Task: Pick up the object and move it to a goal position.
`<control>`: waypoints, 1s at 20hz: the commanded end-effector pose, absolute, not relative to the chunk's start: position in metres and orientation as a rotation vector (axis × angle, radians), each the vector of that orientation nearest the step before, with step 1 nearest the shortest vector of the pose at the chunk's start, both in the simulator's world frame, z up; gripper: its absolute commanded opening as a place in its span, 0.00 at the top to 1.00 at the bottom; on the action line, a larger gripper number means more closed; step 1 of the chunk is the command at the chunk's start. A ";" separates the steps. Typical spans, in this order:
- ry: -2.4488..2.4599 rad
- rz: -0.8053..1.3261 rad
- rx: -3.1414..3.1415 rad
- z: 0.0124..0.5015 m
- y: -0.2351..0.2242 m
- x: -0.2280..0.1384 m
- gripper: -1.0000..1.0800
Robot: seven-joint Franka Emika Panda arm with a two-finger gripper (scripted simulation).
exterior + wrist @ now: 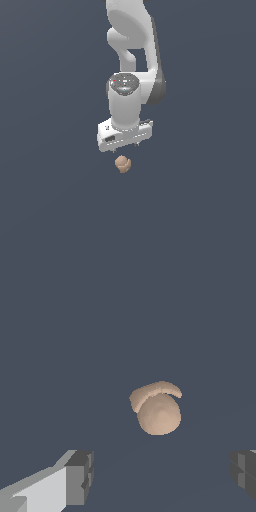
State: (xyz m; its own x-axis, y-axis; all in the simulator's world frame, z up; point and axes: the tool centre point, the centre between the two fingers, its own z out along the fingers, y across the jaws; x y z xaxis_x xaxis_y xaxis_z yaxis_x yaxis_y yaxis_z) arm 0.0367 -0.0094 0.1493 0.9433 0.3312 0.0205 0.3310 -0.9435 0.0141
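While the gripper (124,145) hung just above the tan lumpy object (122,164) in the exterior view, its jaws stood spread and held nothing; a good grasp called for a straight descent, centred over the blob. In the wrist view the object (158,408) lay ahead of the gap between the dark fingertips (80,476), on a plain slate-grey surface (75,331) with no walls visible.

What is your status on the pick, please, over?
Gripper open, holding nothing, above the object. Tan object lies free on the dark surface, between the finger lines in the wrist view. Nothing in the way.
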 end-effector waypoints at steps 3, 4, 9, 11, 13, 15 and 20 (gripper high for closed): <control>0.708 0.021 3.051 0.129 -0.014 0.045 0.04; 0.744 0.018 3.043 0.125 -0.016 0.047 0.04; 0.894 0.008 3.006 0.108 -0.020 0.053 0.04; 0.938 0.006 2.994 0.103 -0.021 0.055 0.04; 0.975 0.003 2.984 0.098 -0.022 0.057 0.04; 1.003 0.002 2.976 0.095 -0.023 0.058 0.04; 1.038 0.000 2.965 0.091 -0.024 0.059 0.04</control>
